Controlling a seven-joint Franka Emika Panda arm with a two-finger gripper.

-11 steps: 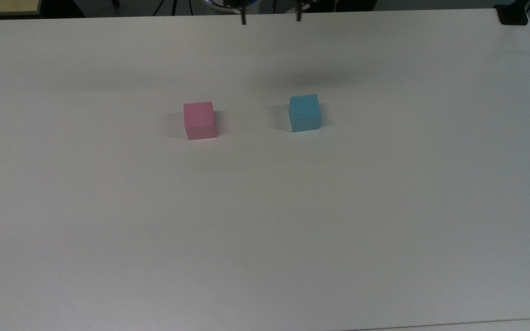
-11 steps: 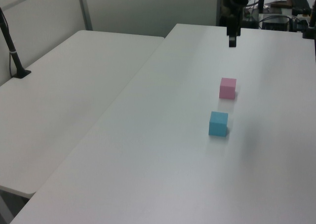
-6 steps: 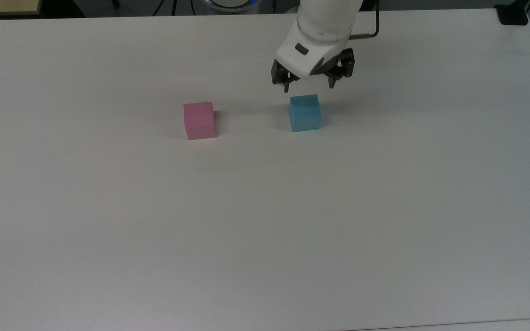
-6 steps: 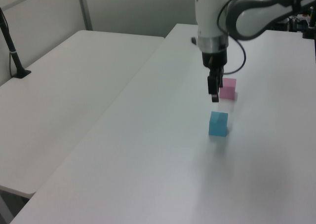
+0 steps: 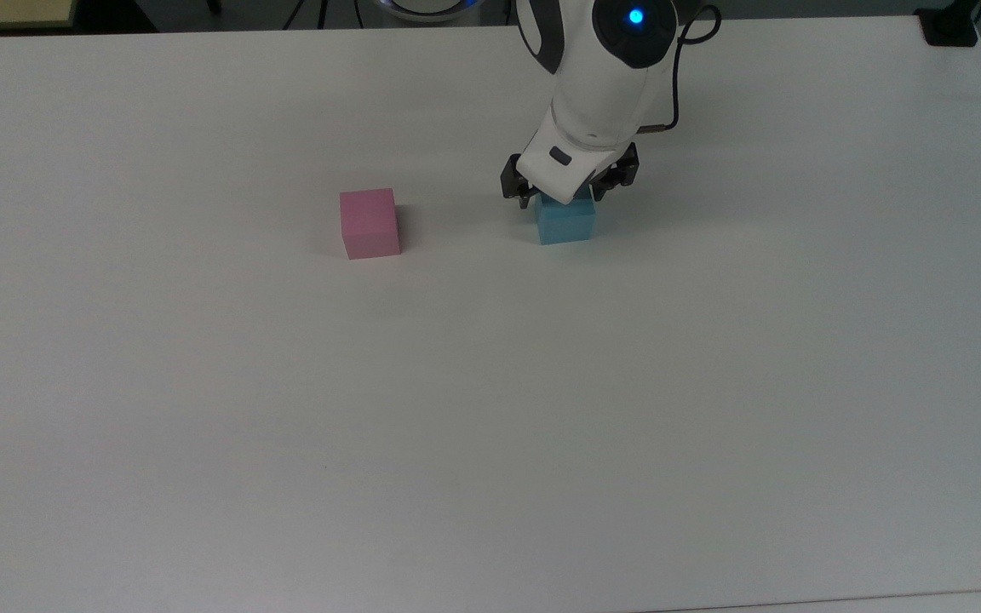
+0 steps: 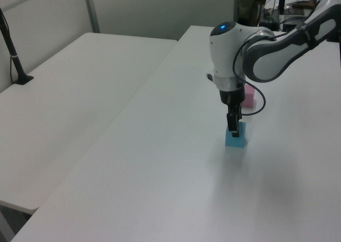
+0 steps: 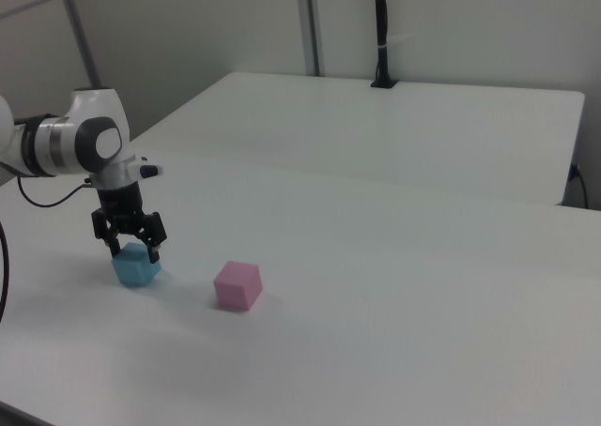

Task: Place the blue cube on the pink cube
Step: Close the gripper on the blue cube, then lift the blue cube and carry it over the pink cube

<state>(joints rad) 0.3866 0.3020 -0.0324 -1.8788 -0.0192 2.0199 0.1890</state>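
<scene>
The blue cube (image 5: 565,226) rests on the white table (image 5: 490,409), right of the pink cube (image 5: 369,223) in the top view, with a clear gap between them. My gripper (image 5: 562,197) is open and lowered over the blue cube, one finger on either side of its upper part. In the left view the gripper (image 6: 233,129) covers the blue cube's (image 6: 235,139) top, and the pink cube (image 6: 248,97) peeks out behind the arm. In the right view the gripper (image 7: 133,251) straddles the blue cube (image 7: 136,269), with the pink cube (image 7: 237,286) to the right view's right.
A second white table (image 6: 80,93) adjoins this one, with a black pole (image 6: 16,61) clamped at its far edge. A black clamp (image 5: 950,25) sits at the table's far right corner in the top view. The arm's cable (image 5: 674,94) hangs beside the wrist.
The arm has come in from the far edge and lowered. The open gripper went from just above the blue cube to straddling its top. Neither cube has moved.
</scene>
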